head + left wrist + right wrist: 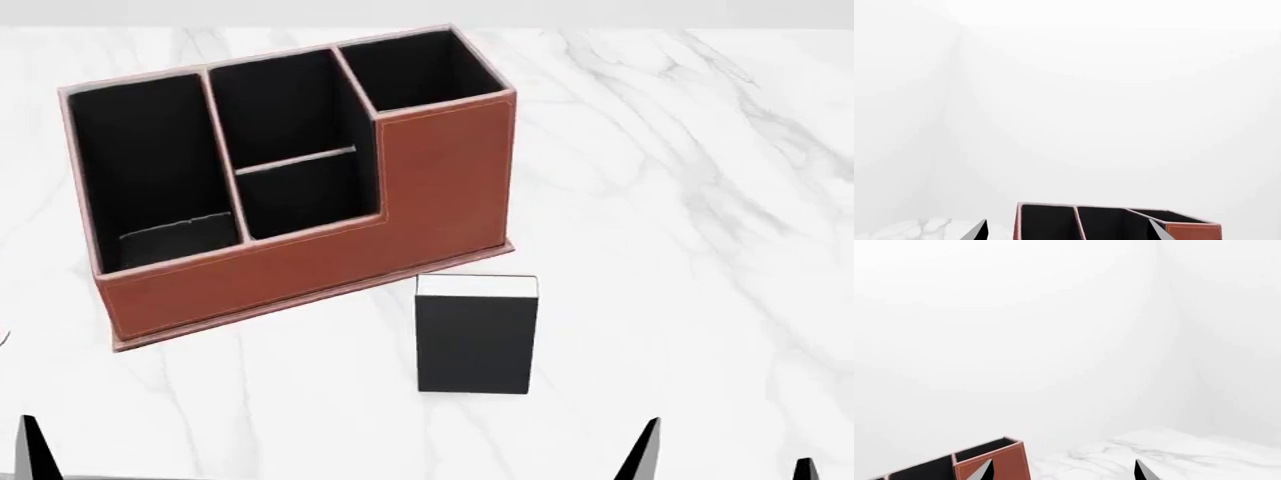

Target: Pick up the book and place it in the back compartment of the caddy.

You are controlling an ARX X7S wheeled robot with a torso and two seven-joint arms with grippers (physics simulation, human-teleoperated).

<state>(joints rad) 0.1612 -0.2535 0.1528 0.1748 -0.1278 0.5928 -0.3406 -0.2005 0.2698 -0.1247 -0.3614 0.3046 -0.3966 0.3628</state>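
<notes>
We see the book (477, 338) standing upright on the white marble worktop (694, 230), just in front of the caddy (307, 265) and near its right end. A narrow strip of worktop separates the two, so they are apart. The book's black cover faces us and its white page edges show along the top.

The caddy sits slightly turned on the worktop, its brown front wall stepped: low along the left and middle, tall at the right. It has four black-lined pockets. A long pocket fills the left end, a tall square one the right end, and the middle is split in two by a pale divider. The rear half of that middle section is the back compartment (280, 105); we see only black lining in it.

Both arms are low at the near edge of the head view. Of the left tool (1067, 235) we see two dark fingertips (977, 232) spread wide apart in its wrist view, with the caddy's open pockets showing between them; it is released and holds nothing. The right tool (1064, 472) likewise shows two separated fingertips (1141, 471) with bare worktop and a corner of the caddy between them, so it too is released. In the head view the right tool's tips rise near the bottom edge, below and to the right of the book, well clear of it.
</notes>
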